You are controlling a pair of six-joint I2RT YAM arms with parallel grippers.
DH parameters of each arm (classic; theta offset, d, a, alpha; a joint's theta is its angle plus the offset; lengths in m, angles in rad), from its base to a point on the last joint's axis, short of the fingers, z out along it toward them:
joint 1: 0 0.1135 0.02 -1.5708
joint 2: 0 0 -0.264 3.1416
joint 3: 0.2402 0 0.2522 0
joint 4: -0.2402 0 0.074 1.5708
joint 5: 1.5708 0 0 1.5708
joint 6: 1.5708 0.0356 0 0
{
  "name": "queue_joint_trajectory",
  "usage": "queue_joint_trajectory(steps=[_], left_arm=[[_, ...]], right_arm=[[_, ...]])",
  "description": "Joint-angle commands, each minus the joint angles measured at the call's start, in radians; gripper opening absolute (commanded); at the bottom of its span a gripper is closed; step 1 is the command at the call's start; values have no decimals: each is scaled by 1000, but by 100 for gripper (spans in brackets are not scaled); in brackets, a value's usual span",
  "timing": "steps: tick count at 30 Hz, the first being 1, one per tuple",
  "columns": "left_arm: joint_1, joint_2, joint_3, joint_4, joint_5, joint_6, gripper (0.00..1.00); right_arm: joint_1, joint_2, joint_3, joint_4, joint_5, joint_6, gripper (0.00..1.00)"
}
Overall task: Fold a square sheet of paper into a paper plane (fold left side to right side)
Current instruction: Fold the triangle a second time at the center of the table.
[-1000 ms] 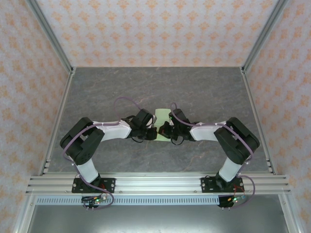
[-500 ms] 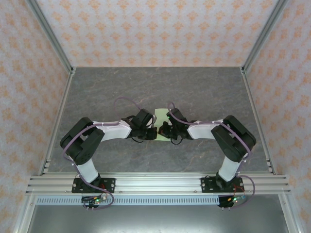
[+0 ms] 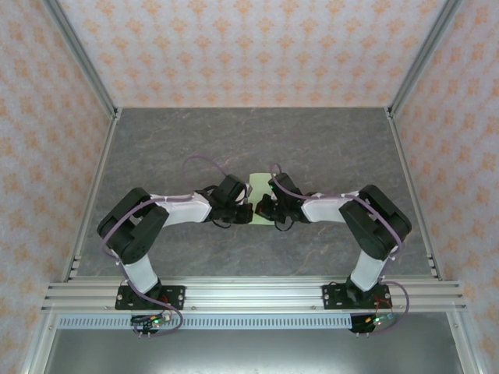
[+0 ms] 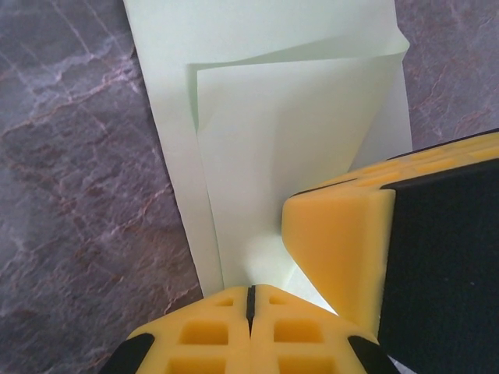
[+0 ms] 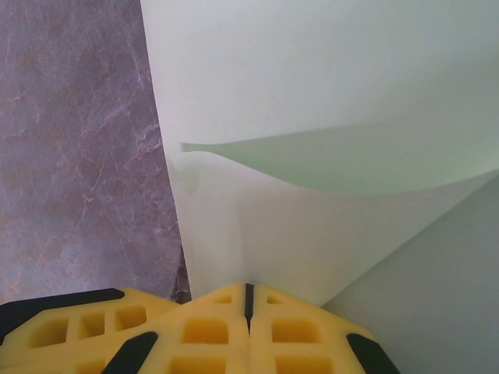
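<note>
The square sheet of paper (image 3: 258,181), pale green, lies mid-table between the two arms, which cover part of it. In the left wrist view the paper (image 4: 296,132) has one flap folded loosely over the lower layer. My left gripper (image 4: 249,298) is shut, its tips resting on that flap's near end. A yellow finger (image 4: 335,241) of the right gripper presses on the paper beside it. In the right wrist view the paper (image 5: 312,78) curls over in an uncreased loop, and my right gripper (image 5: 249,292) is shut with its tips against the sheet. From above, the left gripper (image 3: 247,212) and right gripper (image 3: 263,209) nearly touch.
Grey marbled tabletop (image 3: 327,148) stretches around the paper on all sides. Patterned walls and metal frame posts (image 3: 409,70) enclose the table. An aluminium rail (image 3: 249,294) carries the arm bases at the near edge.
The right arm has edged slightly left, bringing its gripper closer over the paper. The left arm has barely moved.
</note>
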Motion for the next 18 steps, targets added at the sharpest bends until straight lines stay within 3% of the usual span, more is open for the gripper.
queue_joint_trajectory(steps=[1,18], left_arm=[[4,74,-56,-91,-95,-7,3],[4,75,-61,-90,-100,-8,3]], right_arm=[[-31,-6,10,-75,69,-31,1],[-99,-3,57,-122,53,-88,1]])
